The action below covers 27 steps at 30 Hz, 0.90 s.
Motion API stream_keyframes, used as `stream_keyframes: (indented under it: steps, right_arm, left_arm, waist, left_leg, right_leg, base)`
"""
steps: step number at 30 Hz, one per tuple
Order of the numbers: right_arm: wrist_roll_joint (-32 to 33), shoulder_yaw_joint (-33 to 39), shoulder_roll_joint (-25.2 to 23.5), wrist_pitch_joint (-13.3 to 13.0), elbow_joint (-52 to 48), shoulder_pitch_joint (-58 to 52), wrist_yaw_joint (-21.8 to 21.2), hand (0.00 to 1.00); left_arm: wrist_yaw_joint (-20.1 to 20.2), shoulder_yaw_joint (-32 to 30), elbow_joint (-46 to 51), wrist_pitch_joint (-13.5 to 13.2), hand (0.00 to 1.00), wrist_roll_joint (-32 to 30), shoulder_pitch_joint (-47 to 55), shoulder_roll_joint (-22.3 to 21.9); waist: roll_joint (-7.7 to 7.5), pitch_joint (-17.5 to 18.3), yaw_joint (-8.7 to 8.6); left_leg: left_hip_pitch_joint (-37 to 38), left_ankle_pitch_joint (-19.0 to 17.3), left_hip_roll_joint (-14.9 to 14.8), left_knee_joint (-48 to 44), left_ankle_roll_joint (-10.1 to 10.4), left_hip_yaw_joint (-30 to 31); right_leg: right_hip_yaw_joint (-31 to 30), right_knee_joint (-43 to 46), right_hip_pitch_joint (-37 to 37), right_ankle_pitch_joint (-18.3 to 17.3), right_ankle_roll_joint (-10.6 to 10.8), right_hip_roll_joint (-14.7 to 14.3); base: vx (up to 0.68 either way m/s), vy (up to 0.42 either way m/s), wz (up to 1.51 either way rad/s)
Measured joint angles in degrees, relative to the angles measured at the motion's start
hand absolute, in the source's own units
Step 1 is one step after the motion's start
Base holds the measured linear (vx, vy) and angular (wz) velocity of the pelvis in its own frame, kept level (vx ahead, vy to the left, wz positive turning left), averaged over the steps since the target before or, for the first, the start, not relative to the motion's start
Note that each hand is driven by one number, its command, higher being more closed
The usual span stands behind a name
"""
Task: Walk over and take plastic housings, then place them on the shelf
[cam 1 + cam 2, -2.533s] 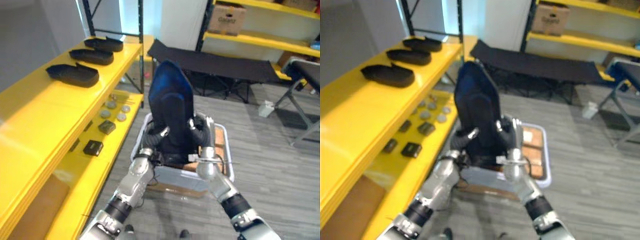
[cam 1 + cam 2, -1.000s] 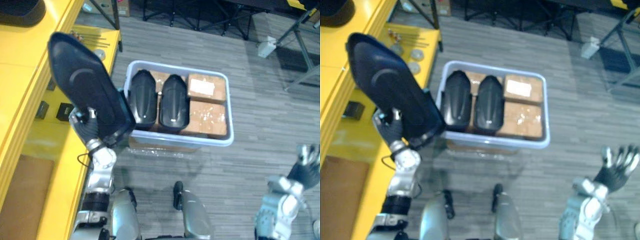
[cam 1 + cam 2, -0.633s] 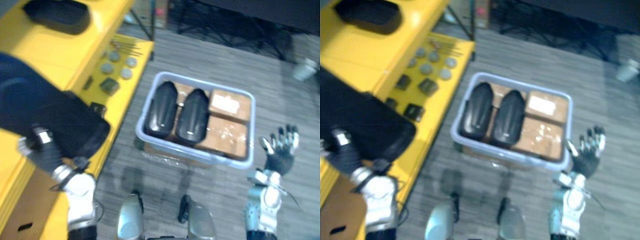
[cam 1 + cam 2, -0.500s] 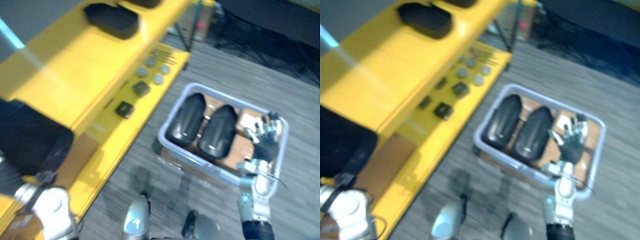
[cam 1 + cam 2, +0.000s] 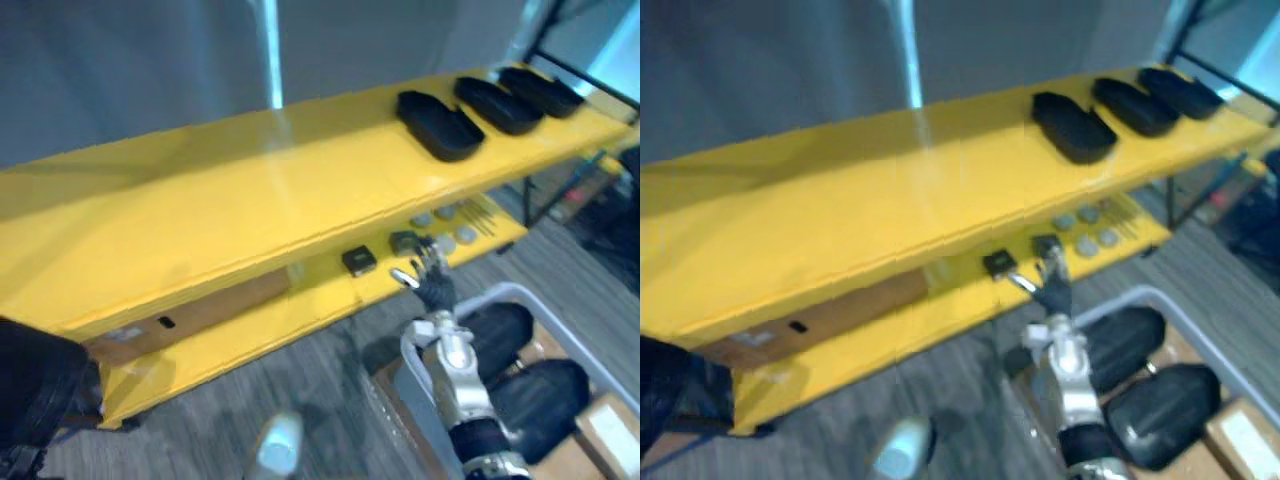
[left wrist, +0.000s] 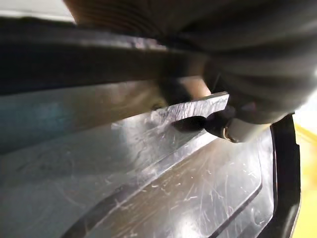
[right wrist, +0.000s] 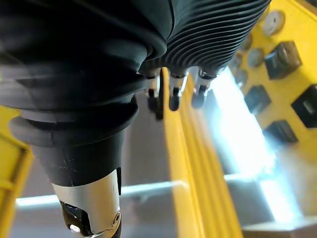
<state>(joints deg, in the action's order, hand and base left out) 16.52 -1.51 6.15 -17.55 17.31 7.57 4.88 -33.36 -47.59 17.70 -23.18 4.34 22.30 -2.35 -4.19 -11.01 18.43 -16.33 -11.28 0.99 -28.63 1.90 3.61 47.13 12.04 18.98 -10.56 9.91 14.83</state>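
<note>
Held level before the yellow shelf, right hand spreads its fingers wide; left hand grips a plastic housing.

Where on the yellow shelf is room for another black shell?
The top shelf is bare from its left end up to the three black housings crowding the right end. Small parts clutter the lower shelf there.

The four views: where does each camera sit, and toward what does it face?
Left eye view: on the head, looking down at the yellow shelf, the bin and the open right hand.
Right eye view: beside it, same scene.
Left wrist view: on the left wrist, facing the held housing past the left hand.
Right wrist view: on the right wrist, facing along straight fingers to the shelf's small parts.
Shared: eye views and right wrist view show those parts.
</note>
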Motion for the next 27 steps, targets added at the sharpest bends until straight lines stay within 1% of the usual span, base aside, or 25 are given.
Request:
stream_keyframes:
  steps: [2, 4, 5, 6, 7, 8, 10, 11, 12, 13, 14, 16, 17, 19, 20, 21, 23, 24, 26, 27]
  right_arm:
    - [-0.47, 0.67, 0.12, -0.36, -0.01, 0.17, -0.18, 0.00]
    - [-1.01, 1.12, 0.15, -1.19, -0.10, -0.46, -0.72, 0.00]
    - [-1.95, 1.72, 0.33, -1.80, -0.53, -1.37, -0.77, 0.00]
    - [-3.28, 2.69, 0.54, -2.51, -1.31, -2.70, -0.59, 0.00]
    - [-3.89, 2.94, 0.68, -2.76, -1.69, -3.34, -0.37, 0.00]
    - [-4.03, 3.59, 1.11, -3.26, -2.95, -4.50, -0.17, 0.00]
    - [-4.12, 4.42, 2.35, -4.95, -3.56, -4.34, 0.19, 0.00]
    - [-4.35, 5.01, 3.58, -5.36, -4.14, -4.16, 0.44, 0.00]
    - [-4.33, 5.22, 4.12, -5.45, -4.43, -4.00, 0.54, 0.00]
    - [-4.28, 5.88, 4.79, -5.72, -4.66, -3.60, 0.72, 0.00]
    - [-4.24, 6.29, 4.75, -5.72, -4.67, -3.59, 1.21, 0.00]
    - [-4.19, 6.65, 4.76, -5.72, -5.74, -3.58, 1.53, 0.00]
    - [-4.21, 7.14, 4.74, -5.72, -7.14, -3.28, 1.53, 0.00]
    - [-4.34, 7.67, 4.75, -5.87, -8.16, -2.85, 1.54, 0.00]
    - [-4.42, 8.81, 4.75, -5.98, -8.27, -2.61, 1.45, 0.00]
    - [-4.48, 9.28, 4.75, -6.01, -8.27, -2.61, 1.37, 0.00]
    - [-5.20, 10.50, 4.76, -6.00, -8.32, -2.55, 0.87, 0.00]
    - [-5.48, 10.78, 4.74, -6.00, -8.39, -2.58, 0.12, 0.00]
    - [-6.29, 11.24, 4.75, -5.97, -8.53, -2.76, -0.22, 0.00]
    - [-6.58, 11.61, 4.75, -5.93, -9.32, -3.33, 0.00, 0.00]
  left_arm:
    - [1.61, 0.77, 0.15, -0.10, 1.00, 0.24, -0.66, -0.46]
    - [3.25, 2.08, 0.89, -0.32, 1.00, 0.11, -1.68, -0.27]
    - [4.06, 4.16, 1.57, -0.52, 1.00, -0.02, -3.16, 0.28]
    - [5.17, 6.56, 1.62, -0.65, 1.00, -0.10, -5.13, 1.35]
    - [5.61, 7.59, 1.63, -0.65, 1.00, -0.20, -5.88, 2.24]
    - [6.49, 9.11, 1.63, -0.67, 1.00, -0.39, -7.22, 4.14]
    - [7.16, 9.98, 1.94, -0.67, 1.00, -0.34, -8.30, 5.90]
    - [7.20, 10.28, 1.93, -0.64, 1.00, -0.30, -8.32, 6.62]
    - [7.22, 10.32, 1.94, -0.64, 1.00, -0.31, -8.44, 6.61]
    - [7.16, 10.78, 1.93, -0.58, 1.00, -0.36, -8.73, 6.59]
    - [7.17, 11.19, 1.93, -0.58, 1.00, -0.40, -8.84, 6.67]
    - [7.24, 11.81, 1.93, -0.59, 1.00, -0.30, -8.97, 6.70]
    - [7.46, 12.39, 1.93, -0.59, 1.00, -0.17, -8.94, 6.77]
    - [8.95, 12.87, 1.92, -0.58, 1.00, 0.31, -9.02, 6.87]
    - [10.62, 13.52, 1.93, -0.59, 1.00, 0.30, -9.38, 7.06]
    - [11.24, 14.09, 1.93, -0.61, 1.00, 0.39, -9.46, 7.41]
    - [13.79, 15.33, 1.96, -0.64, 1.00, 1.34, -9.39, 9.33]
    - [14.54, 15.30, 2.00, -0.66, 1.00, 1.91, -9.37, 9.87]
    - [15.77, 15.28, 2.03, -0.66, 1.00, 1.85, -9.26, 10.43]
    - [16.46, 15.30, 2.22, -0.65, 1.00, 1.49, -9.13, 10.71]
  waist:
    - [0.24, -0.17, -0.11]
    - [0.55, -0.37, -0.80]
    - [1.02, -0.67, -2.12]
    - [0.95, -0.67, -3.19]
    - [1.08, -0.77, -3.66]
    - [0.54, -0.89, -3.87]
    - [0.11, -1.64, -3.85]
    - [0.93, -2.30, -3.86]
    - [1.20, -2.68, -4.09]
    - [2.26, -3.84, -4.74]
    - [2.77, -4.24, -5.54]
    - [2.75, -4.49, -6.40]
    - [2.60, -4.70, -6.49]
    - [2.44, -4.93, -6.66]
    - [2.40, -4.97, -6.88]
    - [2.42, -4.97, -6.97]
    - [2.45, -4.99, -7.39]
    - [2.52, -5.03, -7.98]
    - [2.57, -5.07, -8.34]
    - [2.80, -5.22, -8.40]
  left_leg:
    - [-0.20, 0.62, 1.18, 0.36, -0.50, 1.99]
    - [0.50, 1.60, 2.29, 1.39, -0.79, 4.03]
    - [0.79, 3.03, 3.20, 3.01, -0.74, 6.55]
    - [1.27, 4.99, 3.94, 5.19, -0.49, 8.97]
    - [1.35, 5.92, 4.27, 6.37, -0.14, 9.89]
    - [1.31, 7.50, 4.79, 8.29, 0.54, 10.37]
    - [1.12, 9.47, 4.47, 10.52, 1.61, 10.10]
    - [0.33, 10.60, 3.84, 11.72, 1.94, 9.94]
    - [0.09, 11.26, 3.49, 12.33, 2.04, 9.74]
    - [0.00, 12.51, 2.57, 13.47, 2.21, 9.41]
    - [0.13, 13.64, 1.48, 14.76, 2.17, 8.50]
    - [0.51, 14.91, 0.63, 16.31, 2.45, 7.74]
    - [0.43, 15.24, -0.02, 16.72, 2.31, 6.76]
    - [0.42, 15.57, -0.35, 17.23, 2.22, 6.07]
    - [0.48, 15.63, -0.35, 17.22, 2.16, 5.54]
    - [0.54, 15.72, -0.35, 17.22, 2.03, 5.44]
    - [0.69, 15.91, -0.05, 17.24, 1.95, 5.06]
    - [0.76, 15.92, 0.25, 17.15, 1.90, 5.03]
    - [1.10, 15.66, 0.70, 16.86, 1.56, 4.70]
    - [1.30, 15.03, 1.06, 15.97, 1.26, 4.53]
  right_leg:
    - [-0.83, 2.70, -0.74, 0.55, -0.95, 0.83]
    - [-5.79, 5.79, -1.43, 0.20, -2.30, 1.06]
    - [-10.87, 7.66, -2.47, -1.61, -4.60, -0.02]
    - [-15.03, 8.32, -3.64, -3.49, -5.51, -1.45]
    - [-16.21, 8.12, -4.33, -3.76, -5.78, -2.15]
    - [-16.41, 7.65, -5.17, -4.62, -6.25, -2.65]
    - [-17.37, 5.16, -5.24, -5.60, -4.43, -3.35]
    - [-17.41, 3.27, -5.63, -6.16, -3.55, -4.09]
    - [-17.57, 2.74, -6.02, -6.42, -3.11, -4.28]
    - [-17.61, 1.93, -6.27, -6.58, -2.84, -4.99]
    - [-17.78, 2.42, -6.97, -6.61, -2.92, -5.38]
    - [-18.27, 3.17, -7.77, -6.74, -3.16, -5.55]
    - [-19.40, 3.88, -9.01, -6.92, -3.47, -5.50]
    - [-20.40, 4.84, -9.97, -7.04, -3.61, -5.29]
    - [-20.82, 5.43, -10.42, -7.13, -3.59, -4.82]
    - [-20.89, 5.55, -10.48, -7.17, -3.54, -4.66]
    - [-21.09, 6.28, -10.89, -7.33, -3.39, -3.97]
    - [-21.13, 6.48, -10.82, -7.46, -3.19, -3.69]
    - [-21.09, 6.61, -10.58, -7.88, -2.81, -2.97]
    - [-20.93, 6.48, -9.80, -8.22, -2.97, -2.72]
  base:
    - [0.05, 0.131, 0.53]
    - [-0.01, 0.065, 0.67]
    - [-0.08, -0.034, 1.03]
    - [-0.11, -0.066, 1.06]
    - [-0.18, -0.124, 0.88]
    - [-0.16, -0.107, 0.43]
    - [-0.17, -0.097, -0.01]
    - [-0.18, -0.082, -0.21]
    - [-0.15, -0.073, -0.16]
    - [-0.18, -0.074, -0.11]
    - [-0.16, -0.066, -0.07]
    - [-0.13, -0.038, -0.13]
    - [-0.09, 0.003, -0.30]
    - [-0.05, 0.037, -0.27]
    - [-0.02, 0.043, -0.15]
    - [-0.02, 0.057, -0.10]
    - [-0.01, 0.055, -0.03]
    - [0.00, 0.051, -0.01]
    - [0.00, 0.055, 0.00]
    - [0.01, 0.067, 0.01]
